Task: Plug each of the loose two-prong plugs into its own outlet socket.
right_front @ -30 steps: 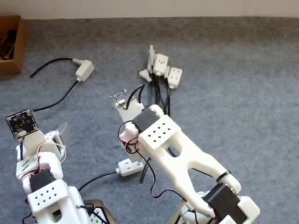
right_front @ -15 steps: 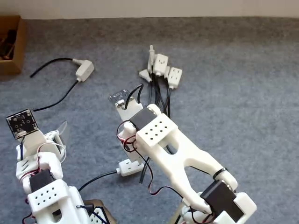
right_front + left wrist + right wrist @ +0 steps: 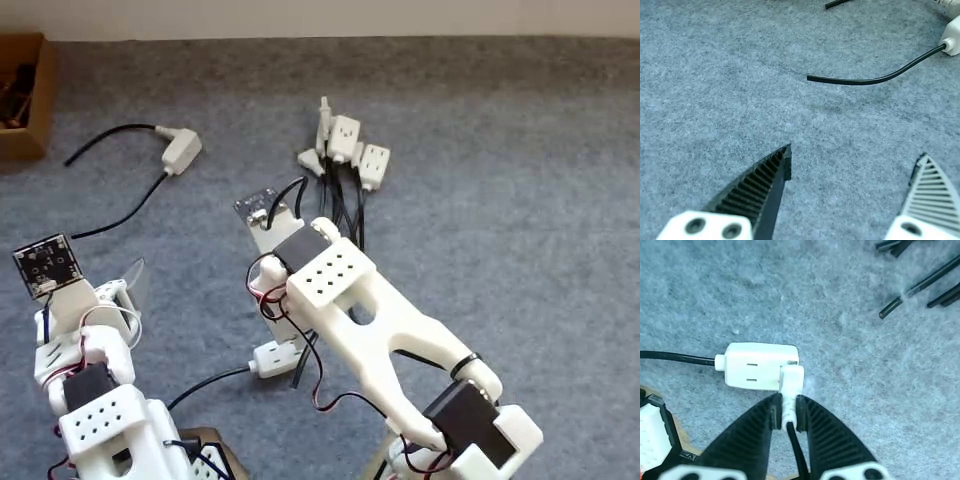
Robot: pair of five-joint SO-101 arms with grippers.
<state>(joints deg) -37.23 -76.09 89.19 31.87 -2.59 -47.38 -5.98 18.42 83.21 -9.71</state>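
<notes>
In the right wrist view my right gripper (image 3: pixel 787 407) is shut on a small white two-prong plug (image 3: pixel 790 384) with a black cord. The plug's head touches one end of a white outlet socket (image 3: pixel 760 366) lying flat on the grey carpet, beside its slots. From above, that outlet socket (image 3: pixel 275 358) lies just under the right arm (image 3: pixel 335 285). My left gripper (image 3: pixel 855 155) hangs open over bare carpet with nothing between its fingers. A second white outlet socket (image 3: pixel 182 148) on a black cord lies at the far left.
A cluster of white sockets and plugs (image 3: pixel 347 145) with black cords lies at the back centre. A cardboard box (image 3: pixel 22 95) stands at the far left edge. A loose black cord end (image 3: pixel 867 80) lies ahead of the left gripper.
The right arm has shifted slightly to the left with the plug in its gripper. The left arm has not moved.
</notes>
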